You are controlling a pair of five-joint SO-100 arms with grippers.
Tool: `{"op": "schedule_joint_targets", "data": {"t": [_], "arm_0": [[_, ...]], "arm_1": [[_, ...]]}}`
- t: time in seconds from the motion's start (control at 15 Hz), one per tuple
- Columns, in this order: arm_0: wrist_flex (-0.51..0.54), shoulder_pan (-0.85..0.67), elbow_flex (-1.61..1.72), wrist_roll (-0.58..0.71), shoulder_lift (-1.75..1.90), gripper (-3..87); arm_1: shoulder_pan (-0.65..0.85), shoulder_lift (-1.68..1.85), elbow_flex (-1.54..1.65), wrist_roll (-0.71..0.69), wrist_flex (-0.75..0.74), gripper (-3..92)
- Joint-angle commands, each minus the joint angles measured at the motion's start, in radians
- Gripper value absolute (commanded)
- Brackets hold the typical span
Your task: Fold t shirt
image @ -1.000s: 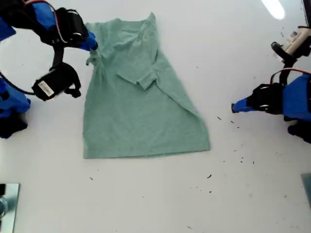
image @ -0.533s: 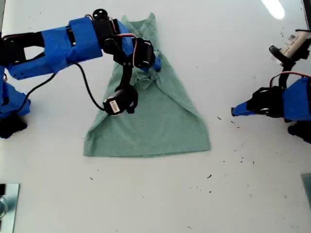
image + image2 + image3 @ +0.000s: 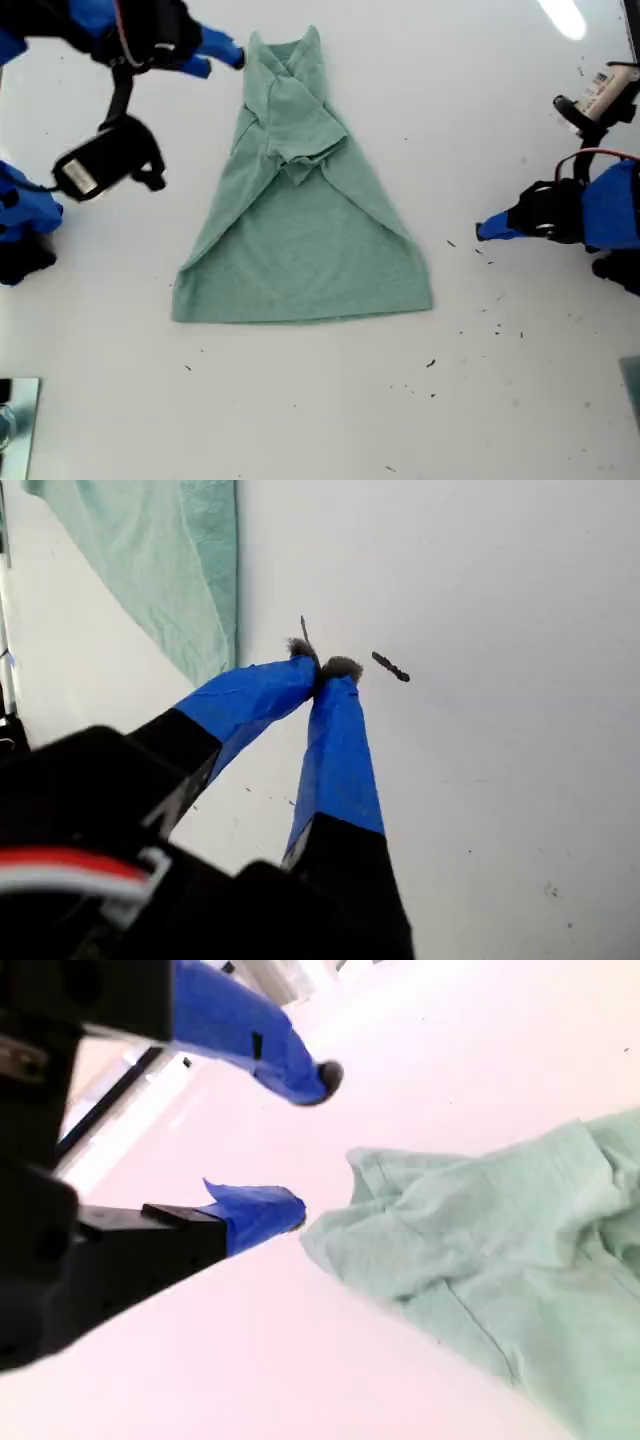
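The shirt [image 3: 300,200] lies flat on the table [image 3: 520,400], mid-scene in the exterior view, collar toward that view's top and hem toward its bottom, so its long axis runs top to bottom there. Both sleeves are already folded in over the chest, leaving a narrow top and a wide hem. My second gripper [image 3: 222,57] hovers just beside the collar, on the exterior view's left of it, jaws spread and holding nothing; its own camera shows the collar edge close ahead of the fingertips [image 3: 262,1215]. My first gripper [image 3: 487,226] sits well apart from the cloth, toward the exterior view's right, jaws pressed together on nothing, with only the hem corner in its view. I judge the next fold runs along that long axis, collar toward hem or back, and my second gripper is far nearer the collar
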Motion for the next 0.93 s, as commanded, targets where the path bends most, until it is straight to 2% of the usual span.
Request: {"op": "schedule_joint_targets", "data": {"t": [0.0,0.13,0.27,0.4,0.53,0.67,0.87], "arm_0": [[-0.137,0.098,0.584,-0.153,0.529,-0.2],[-0.169,0.273,0.95,-0.388,0.83,-0.2],[-0.181,0.423,1.223,-0.531,1.143,-0.3],[-0.123,0.436,1.361,-0.529,1.405,-0.3],[-0.12,0.453,1.413,-0.526,1.465,-0.3],[-0.129,0.437,1.413,-0.5,1.451,-0.3],[-0.133,0.426,1.416,-0.474,1.451,-0.3]], "arm_1": [[0.005,0.015,0.069,-0.031,0.0,2.5],[0.008,0.015,0.069,-0.057,-0.009,2.6],[0.023,0.015,0.069,-0.087,-0.012,2.6],[0.041,0.015,0.04,-0.147,-0.011,2.7],[0.055,-0.086,-0.181,-0.201,0.074,2.5],[0.051,-0.615,-0.676,-0.291,0.213,2.4],[0.002,-1.167,-1.353,-0.425,0.426,2.3]]}}
